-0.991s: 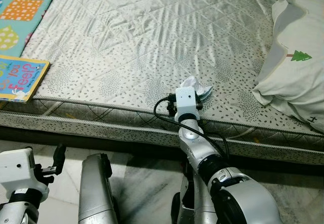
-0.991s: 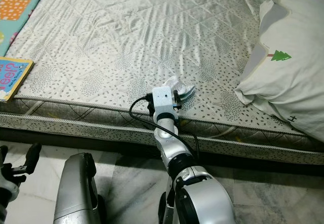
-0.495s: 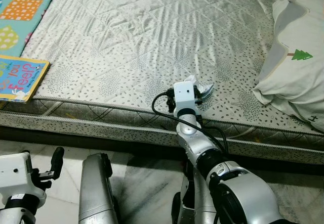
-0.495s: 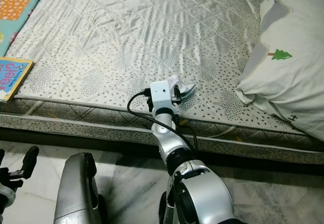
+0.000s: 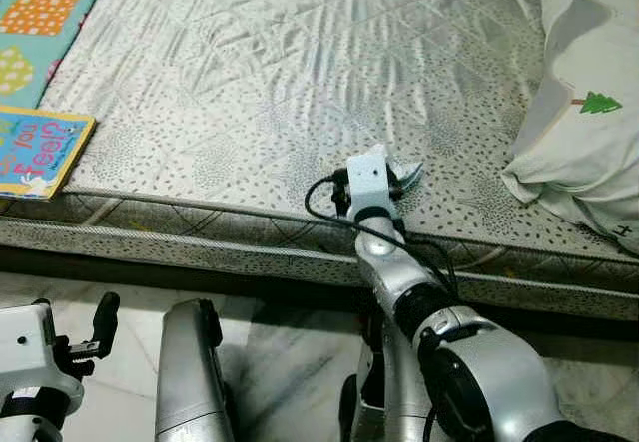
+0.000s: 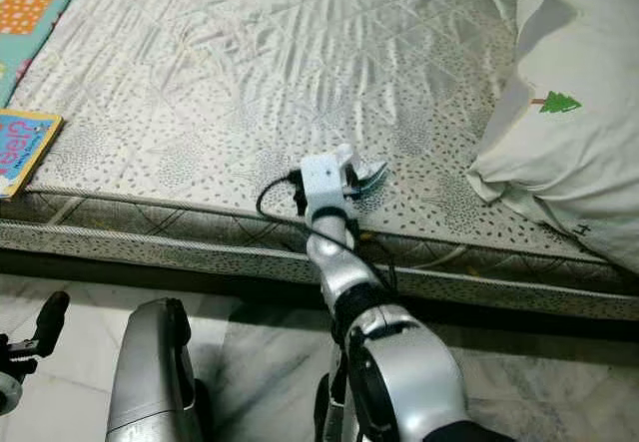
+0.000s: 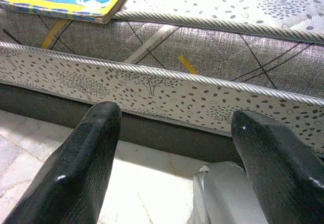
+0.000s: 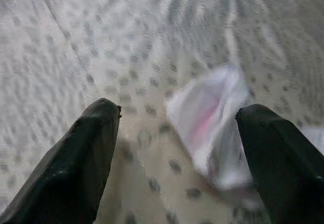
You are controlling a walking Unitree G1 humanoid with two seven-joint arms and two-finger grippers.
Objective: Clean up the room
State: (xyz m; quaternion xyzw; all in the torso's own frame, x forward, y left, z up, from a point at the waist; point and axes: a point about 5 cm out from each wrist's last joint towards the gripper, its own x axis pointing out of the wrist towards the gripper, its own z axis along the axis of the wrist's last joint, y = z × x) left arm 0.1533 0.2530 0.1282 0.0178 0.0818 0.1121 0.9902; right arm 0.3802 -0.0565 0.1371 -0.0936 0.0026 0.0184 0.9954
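A crumpled white wrapper [image 5: 406, 172] lies on the grey patterned mattress [image 5: 280, 73] near its front edge. My right arm reaches over that edge, and my right gripper [image 8: 177, 110] stands open just short of the wrapper [image 8: 210, 128]. The wrapper sits close to one of the black fingers [image 8: 273, 168], touching neither as far as I can tell. My left gripper [image 7: 174, 113] hangs open low at the left, above the marble floor and facing the mattress side; nothing is between its fingers.
A colourful children's book [image 5: 38, 150] rests on the mattress's front left corner. A white pillow with a green tree print [image 5: 584, 133] lies at the right. A teal patterned mat [image 5: 45, 8] is at the far left. My silver leg [image 5: 185, 372] stands below.
My right wrist has edged slightly forward and right towards the wrapper. My left arm has stayed about where it was. The wrapper has not moved.
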